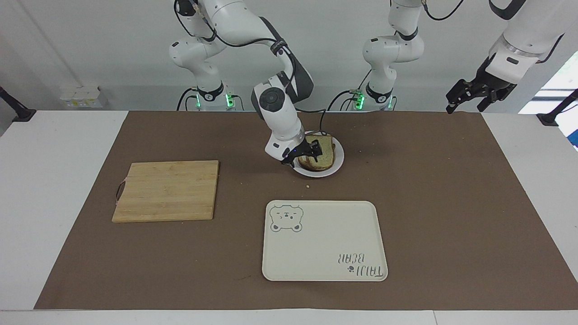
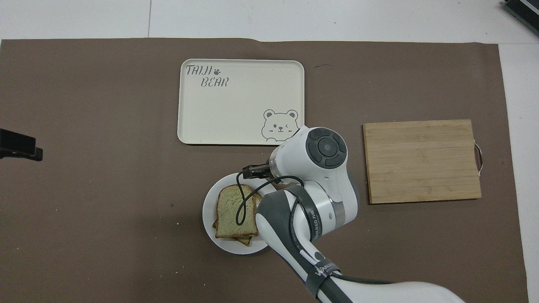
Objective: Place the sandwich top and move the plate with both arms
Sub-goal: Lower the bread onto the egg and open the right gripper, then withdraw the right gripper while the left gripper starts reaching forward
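Observation:
The sandwich top (image 1: 322, 153) lies on the stacked sandwich on the plate (image 1: 337, 163), near the robots' edge of the brown mat. In the overhead view the top (image 2: 236, 209) covers a lower slice whose crust peeks out, and the plate's rim (image 2: 209, 210) shows around it. My right gripper (image 1: 303, 153) is open and empty, low beside the plate's edge toward the cream tray, its fingers apart from the bread. In the overhead view its fingers show at the plate's rim. My left gripper (image 1: 469, 98) waits open, raised over the left arm's end of the table (image 2: 19, 145).
A cream tray with a bear drawing (image 1: 325, 243) lies farther from the robots than the plate (image 2: 236, 105). A wooden cutting board (image 1: 167, 189) lies toward the right arm's end (image 2: 421, 160). Small crumbs (image 1: 307, 185) lie by the plate.

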Robot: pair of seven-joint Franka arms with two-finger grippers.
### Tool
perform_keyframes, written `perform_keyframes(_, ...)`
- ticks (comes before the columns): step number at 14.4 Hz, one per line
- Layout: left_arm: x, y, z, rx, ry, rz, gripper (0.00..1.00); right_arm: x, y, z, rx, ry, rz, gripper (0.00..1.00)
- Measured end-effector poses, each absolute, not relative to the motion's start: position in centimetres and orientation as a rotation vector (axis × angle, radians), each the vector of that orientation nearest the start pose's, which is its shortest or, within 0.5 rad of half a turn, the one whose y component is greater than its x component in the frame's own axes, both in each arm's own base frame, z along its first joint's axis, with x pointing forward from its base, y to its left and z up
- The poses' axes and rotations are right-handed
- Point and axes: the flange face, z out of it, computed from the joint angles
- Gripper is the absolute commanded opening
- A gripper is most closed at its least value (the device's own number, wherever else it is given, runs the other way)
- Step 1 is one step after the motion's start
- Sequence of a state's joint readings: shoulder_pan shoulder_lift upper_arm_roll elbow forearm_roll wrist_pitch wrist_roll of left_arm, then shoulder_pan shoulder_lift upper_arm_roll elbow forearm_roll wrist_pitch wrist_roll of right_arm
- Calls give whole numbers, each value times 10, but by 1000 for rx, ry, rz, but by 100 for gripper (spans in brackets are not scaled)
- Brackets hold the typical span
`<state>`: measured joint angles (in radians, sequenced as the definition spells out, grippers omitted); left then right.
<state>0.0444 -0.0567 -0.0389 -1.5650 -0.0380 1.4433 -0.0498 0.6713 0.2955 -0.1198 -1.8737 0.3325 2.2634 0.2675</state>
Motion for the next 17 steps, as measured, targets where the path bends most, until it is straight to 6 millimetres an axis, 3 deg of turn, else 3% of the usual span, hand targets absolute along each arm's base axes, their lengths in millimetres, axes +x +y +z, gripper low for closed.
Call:
perform_keyframes(4, 523, -2, 647, -3173, -82, 104, 100, 559, 278, 413, -2935, -113, -67, 100)
perform_keyframes(8, 523, -2, 647, -3173, -82, 104, 100, 564, 224, 460, -2970, -91, 5, 100)
perform_keyframes(14, 523, -2, 647, -3173, -82, 105, 100, 551, 136, 519, -3029, -71, 89, 100)
perform_keyframes(17, 523, -2, 647, -3173, -82, 104, 100, 548, 90, 539, -3084, -26, 58, 100)
